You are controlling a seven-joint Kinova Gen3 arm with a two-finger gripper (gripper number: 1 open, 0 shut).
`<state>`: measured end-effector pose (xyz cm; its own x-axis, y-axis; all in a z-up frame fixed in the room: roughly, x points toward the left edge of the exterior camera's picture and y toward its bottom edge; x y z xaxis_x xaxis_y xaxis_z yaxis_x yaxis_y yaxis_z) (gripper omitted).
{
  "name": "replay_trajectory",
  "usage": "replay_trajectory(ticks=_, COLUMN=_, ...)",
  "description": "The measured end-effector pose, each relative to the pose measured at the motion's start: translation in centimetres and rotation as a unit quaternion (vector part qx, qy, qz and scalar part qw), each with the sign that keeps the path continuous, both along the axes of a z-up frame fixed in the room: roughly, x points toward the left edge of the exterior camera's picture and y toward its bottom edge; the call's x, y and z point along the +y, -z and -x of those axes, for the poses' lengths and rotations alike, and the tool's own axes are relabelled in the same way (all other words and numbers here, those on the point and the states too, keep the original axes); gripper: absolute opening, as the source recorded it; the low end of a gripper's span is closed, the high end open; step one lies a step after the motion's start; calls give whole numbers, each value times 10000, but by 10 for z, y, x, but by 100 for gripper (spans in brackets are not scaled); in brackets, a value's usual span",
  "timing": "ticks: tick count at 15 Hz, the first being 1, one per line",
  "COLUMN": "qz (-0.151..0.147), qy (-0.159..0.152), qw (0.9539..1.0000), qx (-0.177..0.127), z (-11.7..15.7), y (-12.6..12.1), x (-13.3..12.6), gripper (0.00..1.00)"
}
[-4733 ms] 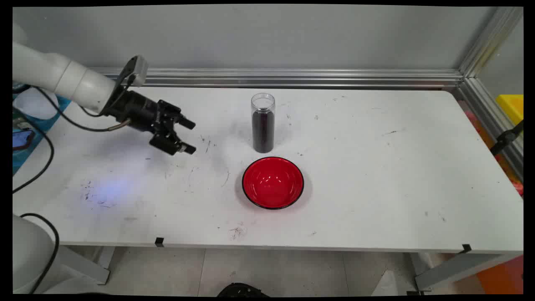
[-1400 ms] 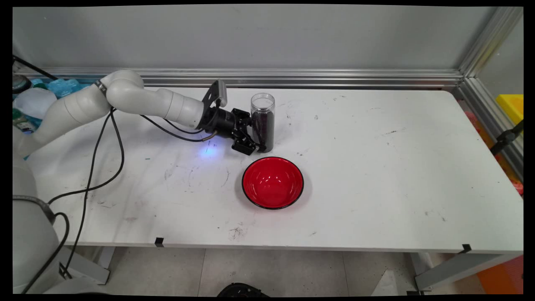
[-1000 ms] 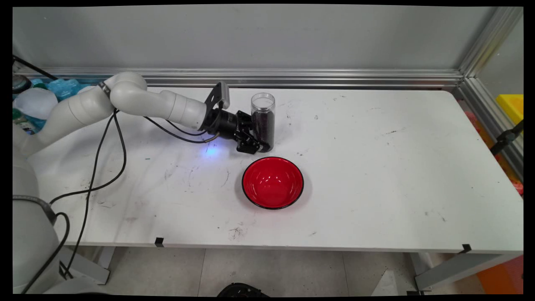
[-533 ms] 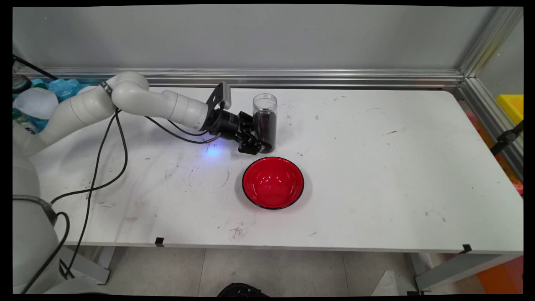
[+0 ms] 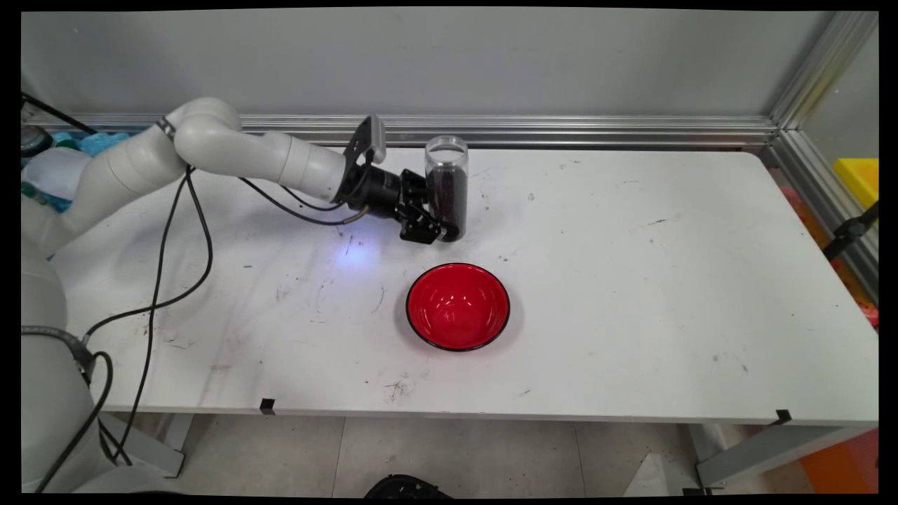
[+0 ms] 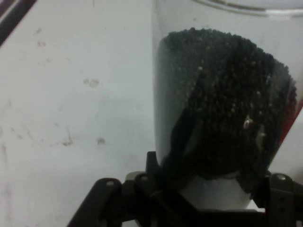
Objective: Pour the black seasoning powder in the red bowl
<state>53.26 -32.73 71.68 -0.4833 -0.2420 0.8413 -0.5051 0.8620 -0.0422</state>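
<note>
While the white desk [image 5: 631,280] lies bare to the right, the white arm [image 5: 231,151] reaches in low from the left. Its black hand [image 5: 440,210] grips the clear cylindrical jar of dark grains [image 5: 447,189], upright, lifted behind the red bowl with a black rim [image 5: 458,306].

i'm seeing the clear jar [image 5: 446,188], filled with dark grains, open-topped, upright, gripped and lifted behind the red bowl [image 5: 458,306].
</note>
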Motion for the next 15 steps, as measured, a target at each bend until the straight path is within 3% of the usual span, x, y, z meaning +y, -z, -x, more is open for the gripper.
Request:
replay_trajectory(ticks=8, qz=447, qy=298, qw=9984, qx=-159, z=4, y=-53, x=15, gripper=0)
replay_trajectory(ticks=12, qz=925, qy=658, qw=9921, qx=-526, z=4, y=-74, x=23, gripper=0)
replay_trajectory(ticks=15, qz=1359, qy=927, qw=9829, qx=-831, z=5, y=-86, x=29, gripper=0)
